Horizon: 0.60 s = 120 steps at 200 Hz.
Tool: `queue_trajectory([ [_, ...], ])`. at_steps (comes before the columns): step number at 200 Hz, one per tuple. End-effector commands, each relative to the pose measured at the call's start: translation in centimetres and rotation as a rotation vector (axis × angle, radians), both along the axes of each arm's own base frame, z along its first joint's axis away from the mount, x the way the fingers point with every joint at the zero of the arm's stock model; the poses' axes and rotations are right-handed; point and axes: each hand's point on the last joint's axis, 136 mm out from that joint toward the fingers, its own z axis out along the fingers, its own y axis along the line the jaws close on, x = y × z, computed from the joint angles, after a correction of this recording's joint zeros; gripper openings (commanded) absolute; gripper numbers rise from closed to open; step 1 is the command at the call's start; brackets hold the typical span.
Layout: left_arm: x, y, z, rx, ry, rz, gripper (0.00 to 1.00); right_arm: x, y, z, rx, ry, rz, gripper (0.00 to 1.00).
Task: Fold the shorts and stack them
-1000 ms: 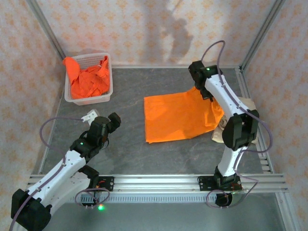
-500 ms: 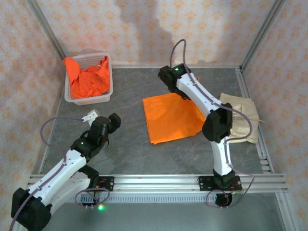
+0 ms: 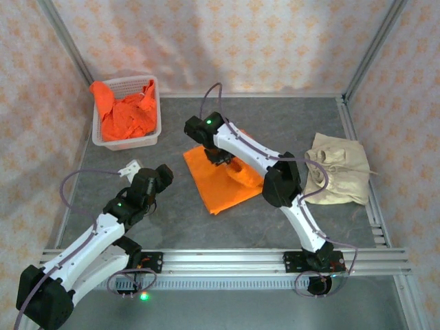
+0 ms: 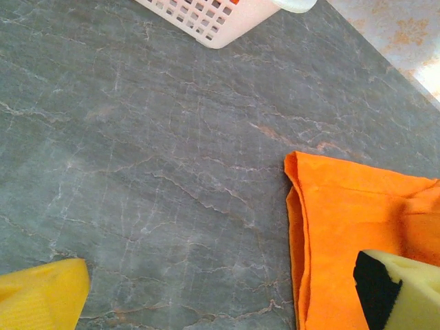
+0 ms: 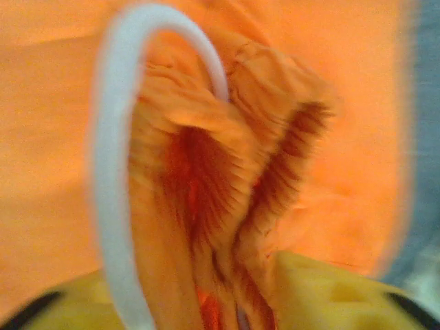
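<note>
Orange shorts point(image 3: 221, 187) lie folded over at the table's middle, their doubled left edge plain in the left wrist view point(image 4: 350, 220). My right gripper point(image 3: 218, 155) is low over their far left part. Its yellow fingers point(image 5: 330, 295) stand on both sides of a gathered ridge of the orange cloth point(image 5: 206, 172); the view is blurred and the hold is unclear. Beige shorts point(image 3: 337, 176) lie flat at the right. My left gripper point(image 3: 130, 167) is open and holds nothing, hovering left of the orange shorts point(image 4: 220, 309).
A white mesh basket point(image 3: 128, 143) stands at the back left with more orange cloth point(image 3: 124, 113) piled in it; its corner shows in the left wrist view point(image 4: 220, 17). The orange shorts' pale drawstring point(image 5: 117, 172) loops in front of the right wrist camera.
My right arm has swept from the far right to the left, drawing the orange shorts' right side over onto the left. The beige shorts now lie uncovered. The left arm stayed put.
</note>
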Motion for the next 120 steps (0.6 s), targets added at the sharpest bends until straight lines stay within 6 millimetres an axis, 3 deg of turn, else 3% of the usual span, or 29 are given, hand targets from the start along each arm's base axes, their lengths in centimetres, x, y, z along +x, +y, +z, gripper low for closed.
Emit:
queue_trajectory([
  [1,-0.4,0.9,0.2,-0.01,-0.011,0.052,1.0,-3.1,8.3,2.3,0.511,0.196,0.036,0.67],
  [25,-0.2,0.7,1.8,-0.056,-0.062,0.055,1.0,-4.0,9.5,8.7,0.795,0.179,0.087,0.76],
  [34,0.0,0.3,2.5,-0.083,-0.081,0.045,1.0,-3.7,8.5,10.9,0.882,0.143,0.065,0.77],
  [50,0.5,-0.8,3.5,-0.129,-0.092,0.007,1.0,-2.5,5.1,12.3,0.894,0.034,0.001,0.79],
  [67,1.3,-2.4,3.9,-0.171,-0.061,-0.036,1.0,-1.4,0.9,11.7,0.812,-0.069,-0.069,0.82],
  [96,3.0,-6.3,3.8,-0.219,0.058,-0.143,0.96,-1.0,-5.0,8.5,0.632,-0.149,-0.16,0.83],
  [120,4.4,-10.2,3.0,-0.219,0.147,-0.229,0.92,-2.1,-6.6,5.4,0.565,-0.129,-0.187,0.83],
])
